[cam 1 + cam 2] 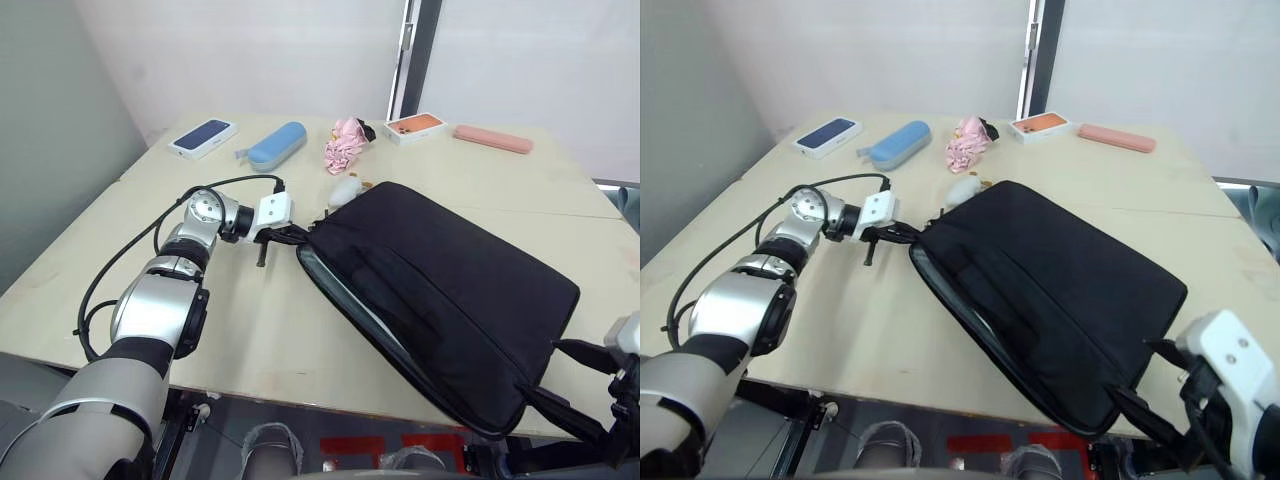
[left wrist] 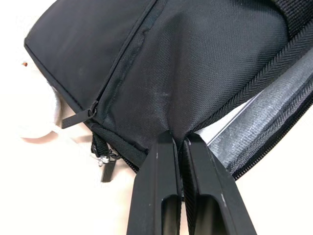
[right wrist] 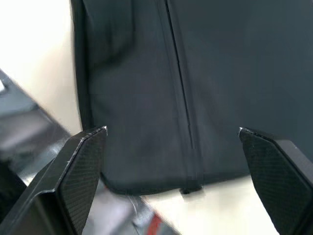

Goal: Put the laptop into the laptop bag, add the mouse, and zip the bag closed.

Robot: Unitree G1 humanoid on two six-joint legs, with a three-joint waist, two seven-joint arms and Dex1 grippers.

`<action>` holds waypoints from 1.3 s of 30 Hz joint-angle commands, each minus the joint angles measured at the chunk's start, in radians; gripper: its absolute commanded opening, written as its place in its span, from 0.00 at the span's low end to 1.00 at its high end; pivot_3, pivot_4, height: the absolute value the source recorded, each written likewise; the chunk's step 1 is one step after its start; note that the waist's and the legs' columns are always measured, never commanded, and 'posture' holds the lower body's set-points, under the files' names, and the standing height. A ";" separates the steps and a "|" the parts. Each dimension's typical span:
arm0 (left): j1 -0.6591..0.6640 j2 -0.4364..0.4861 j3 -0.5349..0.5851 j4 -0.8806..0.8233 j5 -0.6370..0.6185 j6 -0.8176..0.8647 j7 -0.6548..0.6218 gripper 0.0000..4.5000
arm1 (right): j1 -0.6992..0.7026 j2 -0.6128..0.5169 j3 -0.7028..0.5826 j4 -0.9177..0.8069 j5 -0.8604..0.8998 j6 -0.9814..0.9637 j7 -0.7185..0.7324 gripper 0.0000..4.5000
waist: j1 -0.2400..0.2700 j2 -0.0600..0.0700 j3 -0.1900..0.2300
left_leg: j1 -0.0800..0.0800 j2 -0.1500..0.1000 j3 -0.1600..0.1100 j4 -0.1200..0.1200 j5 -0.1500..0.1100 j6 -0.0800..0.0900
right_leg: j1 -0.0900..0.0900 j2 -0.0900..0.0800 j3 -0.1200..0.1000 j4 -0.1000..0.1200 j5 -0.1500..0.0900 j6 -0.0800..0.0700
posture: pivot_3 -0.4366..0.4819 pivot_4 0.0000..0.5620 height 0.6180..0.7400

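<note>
Left claw [image 2: 177, 139] pinches the laptop bag [image 1: 450, 290] at its far corner; right claw [image 3: 171, 142], fingers apart, hovers over the bag's near corner.

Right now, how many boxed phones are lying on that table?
2: a blue phone box at the far left corner, and an orange phone box at the far edge, beside the pink case.

Black laptop bag [image 1: 450, 290], beige table [image 1: 250, 340]

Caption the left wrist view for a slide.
Left gripper pinching a fold of the black laptop bag beside its open zipper, silver laptop edge showing inside.
</note>
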 commanded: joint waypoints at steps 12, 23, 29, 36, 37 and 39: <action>0.043 0.028 0.039 -0.094 -0.100 0.025 -0.045 0.01 | -0.083 0.007 0.472 0.024 -0.399 -0.043 -0.047 1.00 | -0.002 0.000 0.000 | 0.002 0.000 0.000 0.000 0.000 -0.001 | 0.001 0.001 0.001 0.001 0.004 0.007 | 0.48 0.27 1.00; 0.057 0.040 0.034 -0.134 -0.125 0.044 -0.075 0.00 | -0.232 0.033 0.465 0.034 -0.361 0.005 -0.020 0.59 | -0.005 0.000 0.000 | 0.004 0.000 0.001 0.002 0.000 -0.001 | 0.002 0.001 0.003 0.005 0.003 0.004 | 0.48 0.27 1.00; 0.067 0.047 0.030 -0.147 -0.135 0.055 -0.081 0.00 | -0.233 0.033 0.312 -0.035 -0.208 0.041 0.042 0.37 | -0.010 0.000 0.000 | 0.004 0.000 0.001 0.002 0.000 -0.001 | 0.002 0.001 0.003 0.004 0.003 0.004 | 0.48 0.27 1.00; 0.074 0.049 0.029 -0.154 -0.137 0.058 -0.083 0.00 | -0.292 0.011 0.308 -0.039 -0.164 0.094 0.006 0.37 | -0.011 0.000 0.000 | 0.005 0.000 0.001 0.003 0.000 0.000 | 0.002 0.001 0.003 0.007 0.001 -0.001 | 0.48 0.27 1.00; 0.075 0.050 0.028 -0.154 -0.136 0.059 -0.084 0.00 | -0.289 0.005 0.308 -0.039 -0.170 0.096 0.007 0.37 | -0.011 0.000 0.000 | 0.005 0.000 0.001 0.003 0.000 0.000 | 0.002 0.001 0.003 0.007 0.001 -0.001 | 0.48 0.27 1.00; 0.076 0.053 0.027 -0.155 -0.134 0.059 -0.084 0.00 | -0.290 0.003 0.305 -0.038 -0.171 0.101 0.003 0.37 | -0.011 0.000 0.000 | 0.004 0.000 0.001 0.003 0.000 0.000 | 0.002 0.001 0.003 0.006 0.001 -0.001 | 0.48 0.27 1.00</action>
